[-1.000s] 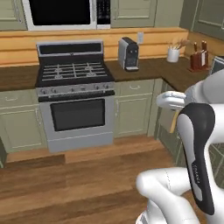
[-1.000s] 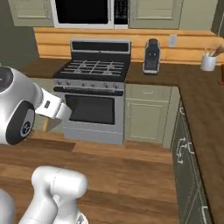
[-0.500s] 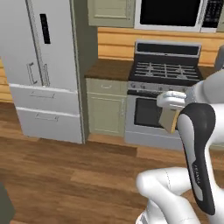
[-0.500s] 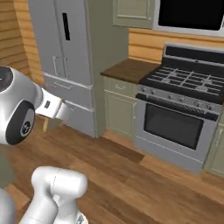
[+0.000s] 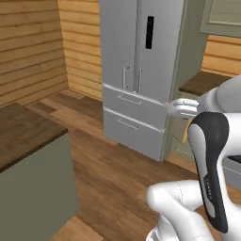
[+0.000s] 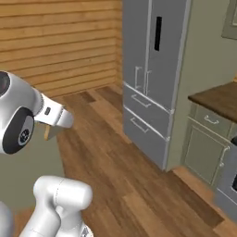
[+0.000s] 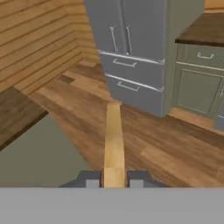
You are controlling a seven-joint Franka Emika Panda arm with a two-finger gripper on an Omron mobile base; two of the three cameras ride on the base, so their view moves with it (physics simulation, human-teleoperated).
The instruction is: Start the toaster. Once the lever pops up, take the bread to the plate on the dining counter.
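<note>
A grey refrigerator point(image 5: 141, 70) stands ahead against the wood-plank wall, olive cabinets point(image 6: 203, 148) beside it, open plank floor point(image 7: 166, 144) between. The dining counter point(image 5: 28, 160) (dark wood top, olive front) sits low left. The bread point(image 7: 113, 144) is edge-on, its long axis running straight out from the gripper point(image 7: 114, 178), whose fingers clamp its near end. The arm seems folded close to the base.
</note>
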